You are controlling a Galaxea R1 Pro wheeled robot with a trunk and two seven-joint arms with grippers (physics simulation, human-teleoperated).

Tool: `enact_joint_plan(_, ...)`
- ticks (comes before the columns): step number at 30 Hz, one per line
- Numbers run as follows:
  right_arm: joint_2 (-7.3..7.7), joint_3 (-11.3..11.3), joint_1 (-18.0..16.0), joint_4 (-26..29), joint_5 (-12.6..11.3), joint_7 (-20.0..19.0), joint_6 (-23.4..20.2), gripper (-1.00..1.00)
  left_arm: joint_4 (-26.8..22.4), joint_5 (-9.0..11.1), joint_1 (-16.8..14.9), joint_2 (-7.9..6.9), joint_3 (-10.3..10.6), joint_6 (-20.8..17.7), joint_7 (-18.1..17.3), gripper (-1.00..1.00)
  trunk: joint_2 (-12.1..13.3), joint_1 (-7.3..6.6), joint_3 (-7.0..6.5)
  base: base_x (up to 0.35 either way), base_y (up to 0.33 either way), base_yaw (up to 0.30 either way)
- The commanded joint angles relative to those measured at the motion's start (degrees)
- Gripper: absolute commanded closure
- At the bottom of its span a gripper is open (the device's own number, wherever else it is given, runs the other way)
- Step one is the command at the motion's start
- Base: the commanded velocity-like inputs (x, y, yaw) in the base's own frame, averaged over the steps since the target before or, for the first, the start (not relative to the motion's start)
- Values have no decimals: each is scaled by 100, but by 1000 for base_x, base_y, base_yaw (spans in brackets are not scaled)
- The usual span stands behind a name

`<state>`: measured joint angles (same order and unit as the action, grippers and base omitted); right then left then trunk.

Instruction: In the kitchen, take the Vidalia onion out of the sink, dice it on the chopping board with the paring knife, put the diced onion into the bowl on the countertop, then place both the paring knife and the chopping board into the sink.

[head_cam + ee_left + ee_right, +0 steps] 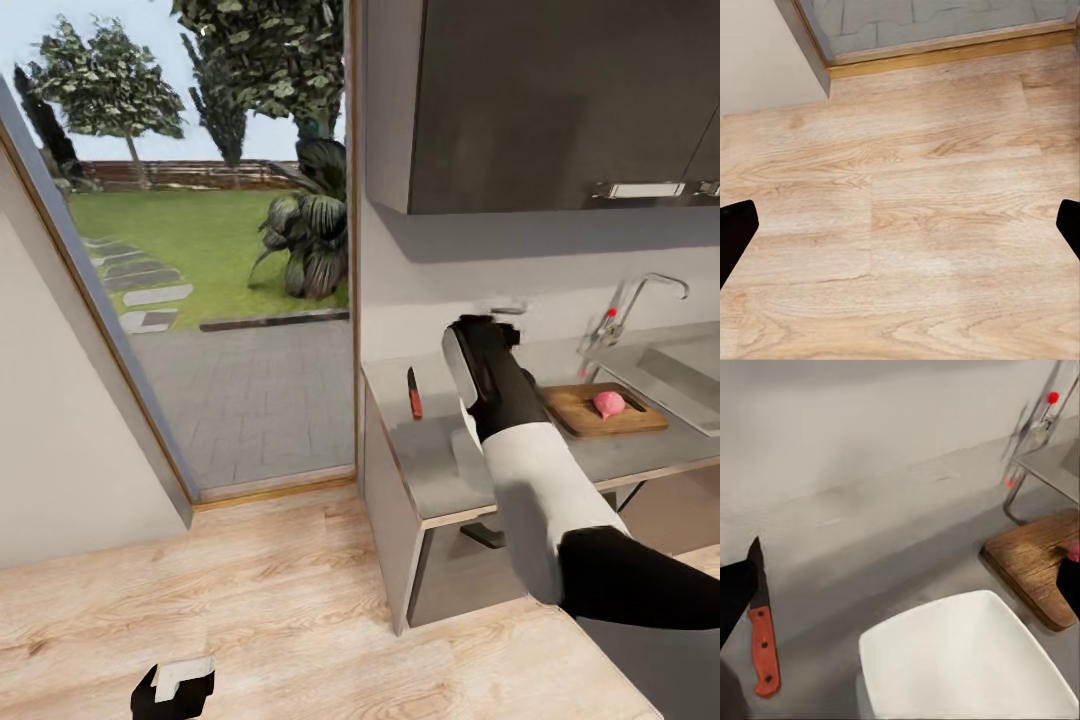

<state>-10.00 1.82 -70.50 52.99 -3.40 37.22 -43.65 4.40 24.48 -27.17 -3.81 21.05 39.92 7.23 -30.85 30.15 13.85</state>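
On the grey countertop (440, 470) lies the red-handled paring knife (414, 392) (761, 639), blade pointing to the wall. The brown chopping board (605, 411) (1039, 564) lies beside the sink (690, 375) and carries a whole pinkish onion (609, 403). Diced onion is out of view. My right gripper (482, 345) (900, 585) hovers open and empty over the white bowl (967, 660), between knife and board. In the head view my right arm hides the bowl. My left gripper (175, 690) (900, 229) hangs open and empty low over the wooden floor (907, 187).
The chrome tap (640, 300) with its red-tipped lever (1052, 397) stands behind the board. Dark wall cabinets (560, 100) hang above the counter. A glass door (200, 250) to the garden is left of the counter's end.
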Motion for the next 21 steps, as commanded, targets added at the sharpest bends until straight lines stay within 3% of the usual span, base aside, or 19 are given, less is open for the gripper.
enact_joint_plan(1,0,11,-108,-235,-225,-85,21,-100,17,14,-8,3,48,25,24,-100,-9,2,10,0,0,0)
enact_joint_plan(6,0,20,-268,-619,-510,-919,106,-100,17,16,-8,3,48,25,24,-100,-9,2,10,0,0,0)
enact_joint_plan(14,0,42,-282,-782,-544,-1376,110,-100,16,15,-8,-16,48,25,24,-100,-9,2,10,77,0,0)
enact_joint_plan(18,0,43,-282,-1053,-542,-1913,104,-100,16,14,-8,-8,48,25,24,-100,-9,2,10,195,0,0)
enact_joint_plan(21,0,42,-281,-1219,-540,-2106,106,-100,17,16,-8,-7,48,25,25,-100,-9,2,10,214,0,0)
